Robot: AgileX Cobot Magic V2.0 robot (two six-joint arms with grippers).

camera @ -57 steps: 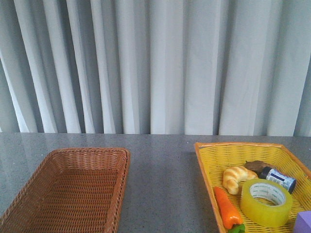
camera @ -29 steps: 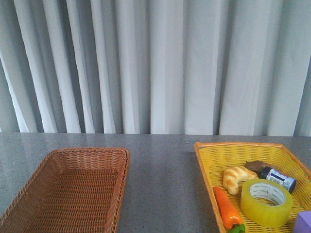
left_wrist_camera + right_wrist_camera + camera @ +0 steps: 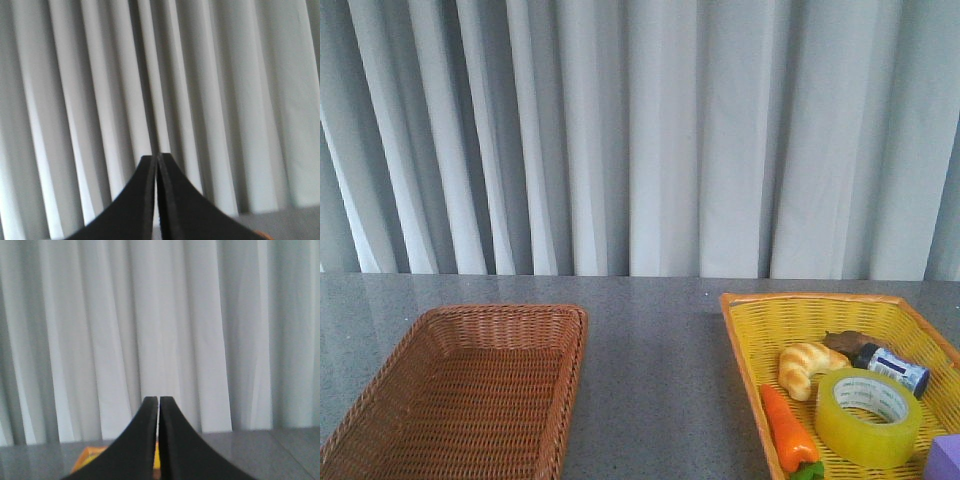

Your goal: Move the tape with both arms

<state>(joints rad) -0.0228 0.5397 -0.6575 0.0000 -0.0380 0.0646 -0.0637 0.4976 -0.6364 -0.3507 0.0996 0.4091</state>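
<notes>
The tape (image 3: 868, 415), a wide yellow-green roll with a white printed core, lies flat in the yellow basket (image 3: 760, 320) at the front right of the table. Neither arm shows in the front view. In the left wrist view my left gripper (image 3: 156, 157) is shut and empty, pointing at the curtain. In the right wrist view my right gripper (image 3: 158, 400) is shut and empty, held above the table with a corner of the yellow basket (image 3: 85, 457) below it. The tape is out of both wrist views.
The yellow basket also holds a croissant (image 3: 808, 367), an orange carrot (image 3: 787, 428), a small dark bottle (image 3: 892, 368) and a purple block (image 3: 947, 458). A brown wicker basket (image 3: 570, 350) stands at the front left. A grey curtain (image 3: 640, 140) hangs behind the grey table (image 3: 655, 380).
</notes>
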